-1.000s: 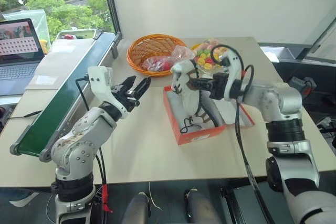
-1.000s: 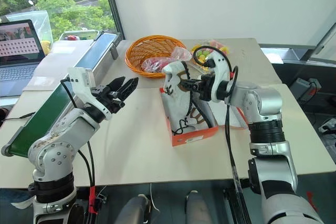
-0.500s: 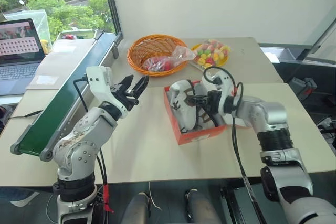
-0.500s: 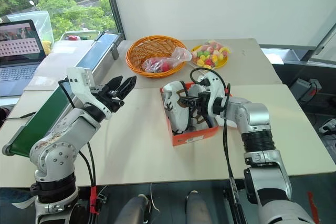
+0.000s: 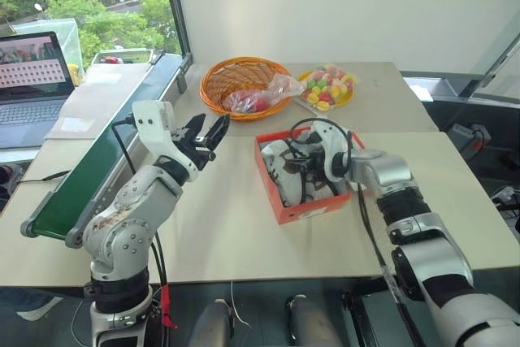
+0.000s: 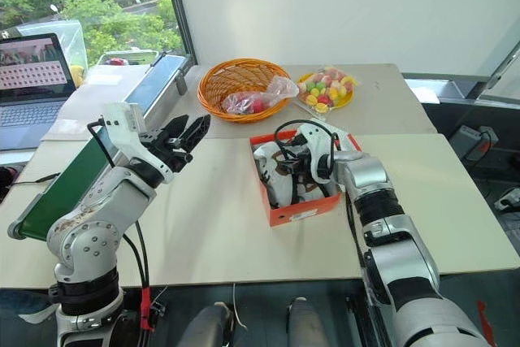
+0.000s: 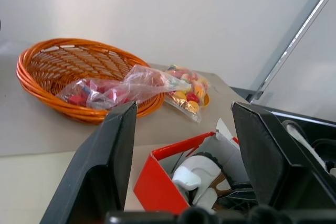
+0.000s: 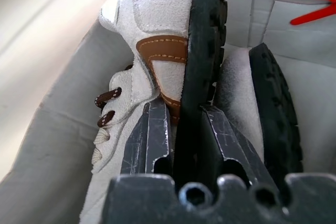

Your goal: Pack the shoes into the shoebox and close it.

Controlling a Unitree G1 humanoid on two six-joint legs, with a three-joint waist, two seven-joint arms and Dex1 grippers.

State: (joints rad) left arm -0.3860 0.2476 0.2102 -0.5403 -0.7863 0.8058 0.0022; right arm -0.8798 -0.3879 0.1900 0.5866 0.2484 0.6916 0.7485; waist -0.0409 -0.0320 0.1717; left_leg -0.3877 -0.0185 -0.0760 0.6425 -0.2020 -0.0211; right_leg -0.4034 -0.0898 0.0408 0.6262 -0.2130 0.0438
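Two shoes (image 6: 280, 175) lie on their sides in the one open shoebox (image 6: 294, 215) on the surface (image 6: 219, 225). Right gripper (image 8: 184, 129) fingers (image 8: 152, 135) pinch the dark sole of one shoe between them, the second shoe just beside. Left gripper (image 5: 207, 132) hangs off to the shoebox's side, fingers (image 7: 113, 150) part open and empty. Beyond sit one wicker basket (image 6: 236, 85) and two candy bags (image 6: 325, 87).

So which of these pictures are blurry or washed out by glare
Left wrist view: the claw's fingers are soft, the basket sharper. Right wrist view: a washed-out corner beside the shoe. Eye views: bright window, table evenly lit.
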